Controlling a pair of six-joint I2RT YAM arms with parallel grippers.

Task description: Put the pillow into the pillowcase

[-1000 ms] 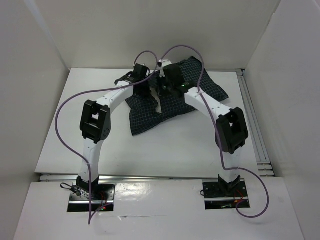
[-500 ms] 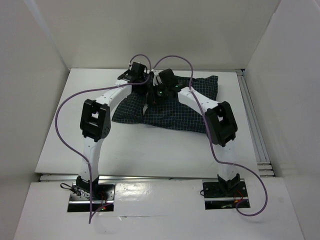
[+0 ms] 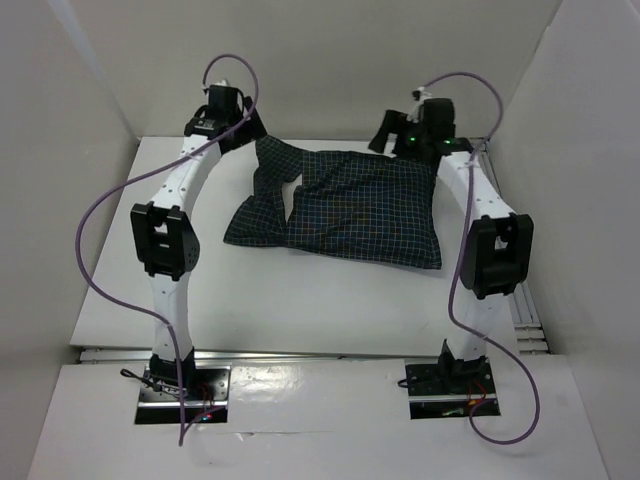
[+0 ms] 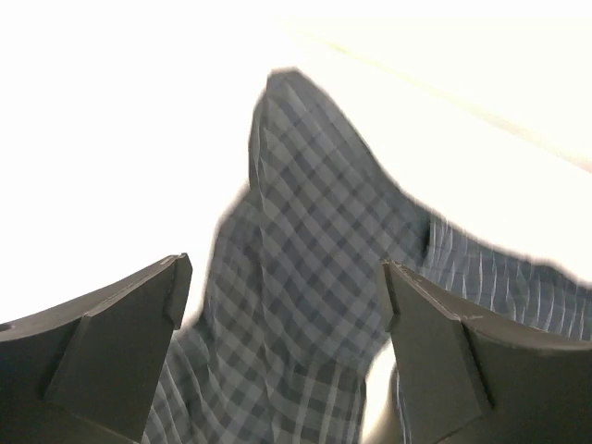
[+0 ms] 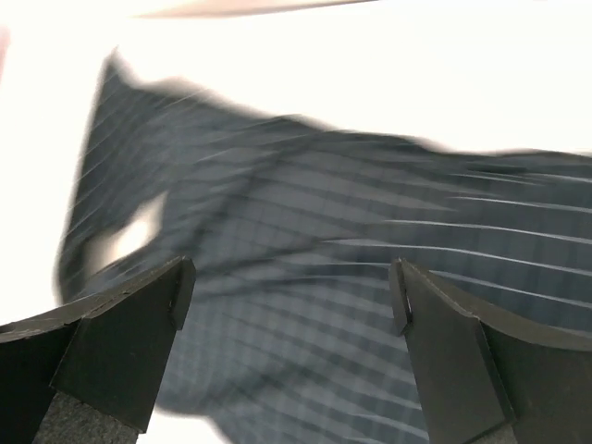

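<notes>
The pillowcase (image 3: 350, 210), dark navy with a fine light check, lies on the white table (image 3: 300, 300). Its right part is plump and a limp flap (image 3: 258, 205) spreads to the left. The pillow is mostly hidden; a strip of cream fabric shows. My left gripper (image 3: 250, 130) hangs open above the pillowcase's back left corner, holding nothing. My right gripper (image 3: 387, 135) hangs open above its back right edge. In the left wrist view the checked cloth (image 4: 305, 277) lies below the open left gripper (image 4: 282, 277). The right wrist view is blurred, with cloth (image 5: 305, 231) beneath the open right gripper (image 5: 287, 277).
White walls close the table in at the back (image 3: 320, 70), left and right. A metal rail (image 3: 505, 240) runs along the table's right edge. Purple cables (image 3: 95, 220) loop from both arms.
Both grippers have opened and let go of the pillowcase. The arms have swung apart to the back left and back right. The pillowcase has dropped and spread out on the table.
</notes>
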